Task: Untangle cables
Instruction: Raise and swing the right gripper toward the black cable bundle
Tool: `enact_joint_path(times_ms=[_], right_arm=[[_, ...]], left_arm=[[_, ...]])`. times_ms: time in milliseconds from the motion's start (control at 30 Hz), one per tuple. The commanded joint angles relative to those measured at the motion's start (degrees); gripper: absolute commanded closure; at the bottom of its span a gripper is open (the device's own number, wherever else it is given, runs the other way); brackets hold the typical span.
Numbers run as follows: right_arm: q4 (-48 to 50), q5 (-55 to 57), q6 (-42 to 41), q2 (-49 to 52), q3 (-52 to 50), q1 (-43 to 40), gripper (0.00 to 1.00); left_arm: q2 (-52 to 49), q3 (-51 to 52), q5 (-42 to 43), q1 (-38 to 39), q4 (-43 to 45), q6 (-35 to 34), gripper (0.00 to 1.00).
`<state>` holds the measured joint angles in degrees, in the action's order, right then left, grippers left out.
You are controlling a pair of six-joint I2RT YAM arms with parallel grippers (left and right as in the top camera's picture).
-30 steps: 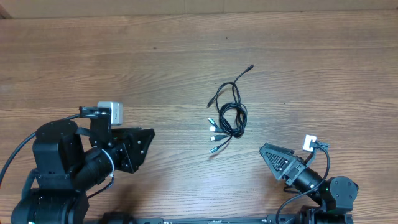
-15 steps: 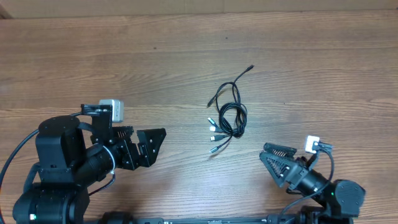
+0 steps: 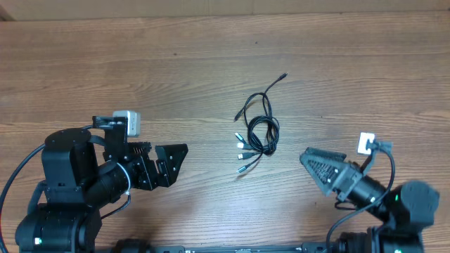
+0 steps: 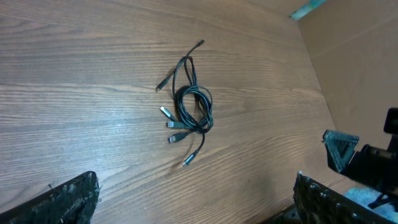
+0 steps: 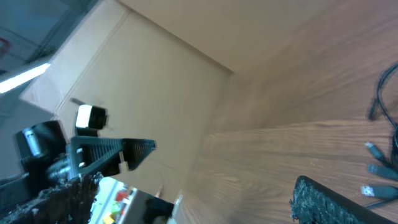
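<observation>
The cables (image 3: 256, 145) lie in one tangled bundle on the wooden table (image 3: 211, 63), a loop with several silver-tipped plug ends fanned out at its lower left. The left wrist view shows the same bundle (image 4: 200, 122) well ahead of the fingers. My left gripper (image 3: 171, 163) is to the left of the bundle, open and holding nothing. My right gripper (image 3: 318, 163) is to the lower right of it, also open and holding nothing. Only plug ends and some strands of the cables (image 5: 372, 169) show at the right wrist view's right edge. Neither gripper touches a cable.
A cardboard wall (image 3: 225, 7) runs along the table's far edge and also stands on the right in the left wrist view (image 4: 360, 56). The right arm's finger (image 4: 339, 149) shows at the right of the left wrist view.
My left gripper has opened from partly closed to wide while staying in place. The right arm has risen, its gripper still open. The cables have not moved.
</observation>
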<state>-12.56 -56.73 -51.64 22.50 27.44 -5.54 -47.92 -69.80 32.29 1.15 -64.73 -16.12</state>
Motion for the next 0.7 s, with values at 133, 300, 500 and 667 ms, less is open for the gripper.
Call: enact_joint_path(times_ms=[133,300,500,667], right_arm=[[-12.6,5.6,13.3,8.9,11.5,0.1,0.01],[-28.5,20.1,17.5,10.3,18.7,0.1,0.01],[-39.7,30.4,19.0,10.4,22.8,0.1,0.01],[-45.1,33.4,20.5,13.4,23.5,0.1,0.01]], left_arm=[[0.0,-0.2,0.1,0.4,0.2,0.7,0.0],[0.0,-0.2,0.1,0.4,0.2,0.7,0.01],[0.0,-0.2,0.1,0.4,0.2,0.7,0.0],[0.0,-0.2,0.1,0.4,0.2,0.7,0.0]])
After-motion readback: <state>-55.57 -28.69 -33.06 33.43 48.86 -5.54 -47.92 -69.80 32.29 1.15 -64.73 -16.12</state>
